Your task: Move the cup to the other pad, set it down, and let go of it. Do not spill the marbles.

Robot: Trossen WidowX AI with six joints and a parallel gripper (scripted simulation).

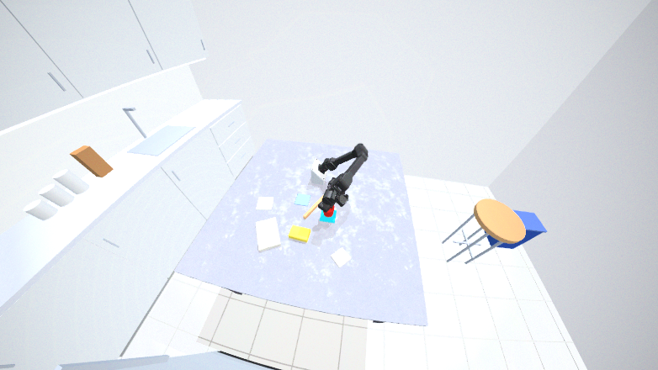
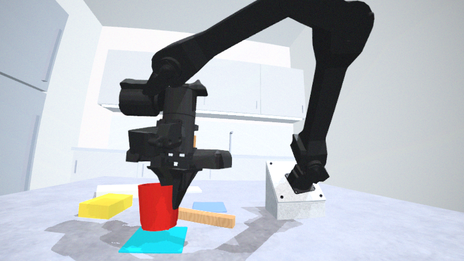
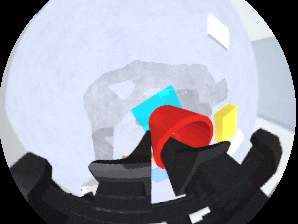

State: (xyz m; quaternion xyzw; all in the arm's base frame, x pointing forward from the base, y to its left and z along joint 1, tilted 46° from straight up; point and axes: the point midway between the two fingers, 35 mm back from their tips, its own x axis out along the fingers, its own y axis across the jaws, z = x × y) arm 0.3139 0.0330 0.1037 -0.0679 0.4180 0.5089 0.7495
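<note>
We see the red cup (image 2: 157, 206) clamped at its rim in our tool (image 2: 175, 201), upright just over the cyan pad (image 2: 155, 241) beneath. It looks stiff and light, but loose marbles inside demand a level, gentle descent.

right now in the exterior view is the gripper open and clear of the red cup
No, the gripper is shut on the rim of the red cup, holding it over the cyan pad.
</note>
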